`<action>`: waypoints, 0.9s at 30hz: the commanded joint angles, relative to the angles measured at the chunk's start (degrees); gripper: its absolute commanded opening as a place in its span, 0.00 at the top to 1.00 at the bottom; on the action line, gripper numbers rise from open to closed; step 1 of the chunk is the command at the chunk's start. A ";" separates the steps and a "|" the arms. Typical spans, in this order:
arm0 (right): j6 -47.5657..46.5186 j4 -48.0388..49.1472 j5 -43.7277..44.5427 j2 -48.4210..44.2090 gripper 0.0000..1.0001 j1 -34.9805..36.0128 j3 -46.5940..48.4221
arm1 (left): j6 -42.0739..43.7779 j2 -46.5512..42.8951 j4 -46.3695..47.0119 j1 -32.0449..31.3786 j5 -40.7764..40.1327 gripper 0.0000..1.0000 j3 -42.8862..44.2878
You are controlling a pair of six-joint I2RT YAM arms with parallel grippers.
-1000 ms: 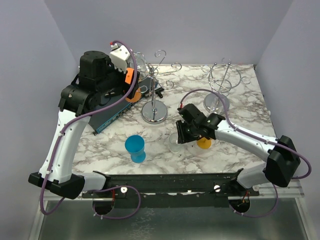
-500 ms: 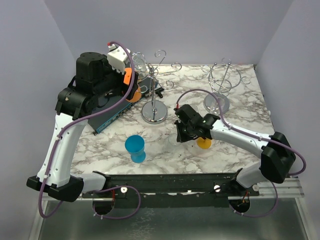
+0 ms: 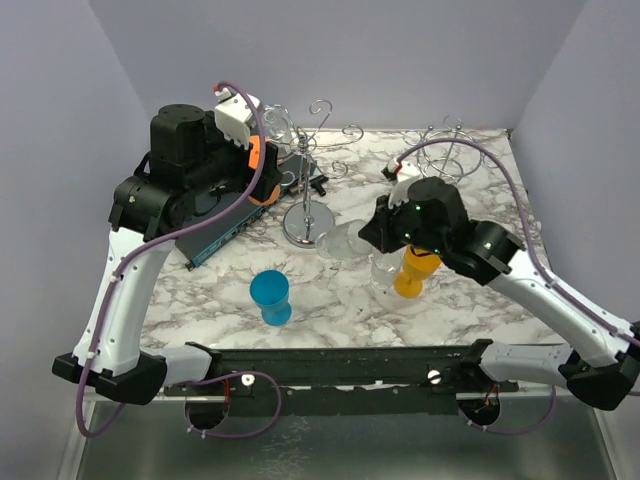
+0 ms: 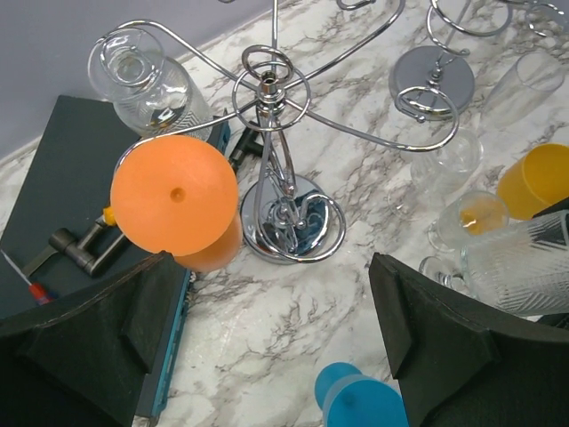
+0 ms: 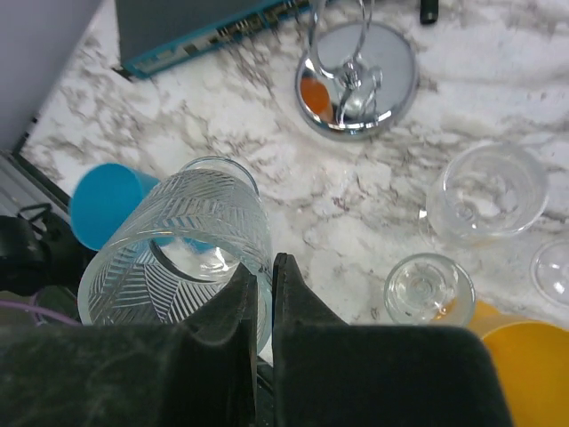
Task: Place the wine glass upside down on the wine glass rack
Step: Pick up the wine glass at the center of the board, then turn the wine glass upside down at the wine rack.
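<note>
Where lilac walls enclose the marbled table, the clear wine glass hangs tilted near the rack. Left wrist view: left gripper gapes, empty. Right wrist view: right gripper clamps the glass, its bowl etched with chevrons.

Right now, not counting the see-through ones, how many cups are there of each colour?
Blue cup: 1
Yellow cup: 1
Orange cup: 1
Total: 3
</note>
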 commanded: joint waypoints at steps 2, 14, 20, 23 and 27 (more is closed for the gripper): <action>-3.41 2.04 1.47 -5.25 1.00 0.35 6.84 | -2.18 -2.36 0.25 -0.06 6.87 0.01 2.03; -6.43 13.66 -0.67 -5.50 1.00 0.35 14.27 | -3.14 -4.54 0.22 -0.06 17.07 0.01 -1.30; -6.38 18.86 -2.22 -2.66 1.00 0.35 15.50 | -3.72 -5.37 0.21 -0.06 22.16 0.01 -3.62; -6.05 21.13 -4.40 -1.81 1.00 0.35 15.93 | -3.77 -5.31 0.08 -0.06 23.42 0.02 -4.07; -5.12 22.79 -6.43 -0.83 1.00 0.35 16.41 | -2.22 -4.52 -0.03 -0.06 23.44 0.05 -4.77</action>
